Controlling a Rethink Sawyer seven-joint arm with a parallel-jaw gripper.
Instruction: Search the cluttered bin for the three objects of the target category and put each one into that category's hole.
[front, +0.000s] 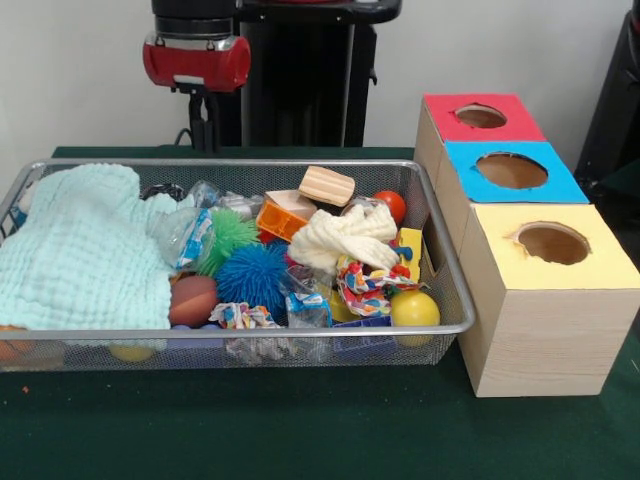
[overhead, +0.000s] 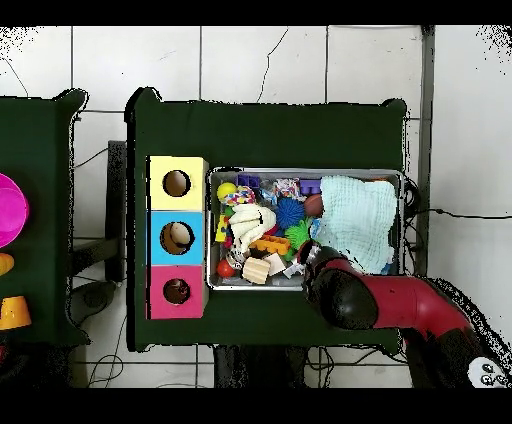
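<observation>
The wire mesh bin (front: 455, 300) lies on the green table and is full of toys; it also shows in the overhead view (overhead: 305, 172). No plush animal shows clearly. Only an orange patch (front: 12, 348) peeks from under a mint cloth (front: 85, 250) at the bin's front left corner. The red-surrounded hole (front: 480, 116) is in the farthest box and also shows in the overhead view (overhead: 176, 291). My gripper (front: 202, 125) hangs under the red arm head, above the bin near its far rim, left of the middle. In the overhead view the arm (overhead: 400, 300) covers it.
In the bin lie a blue spiky ball (front: 250, 275), a green spiky ball (front: 230, 235), a white rope toy (front: 345, 235), a multicolour rope toy (front: 365, 285), a yellow ball (front: 414, 308) and a wooden block (front: 327, 185). Blue-surrounded (front: 511, 170) and yellow-surrounded (front: 552, 242) holes sit nearer.
</observation>
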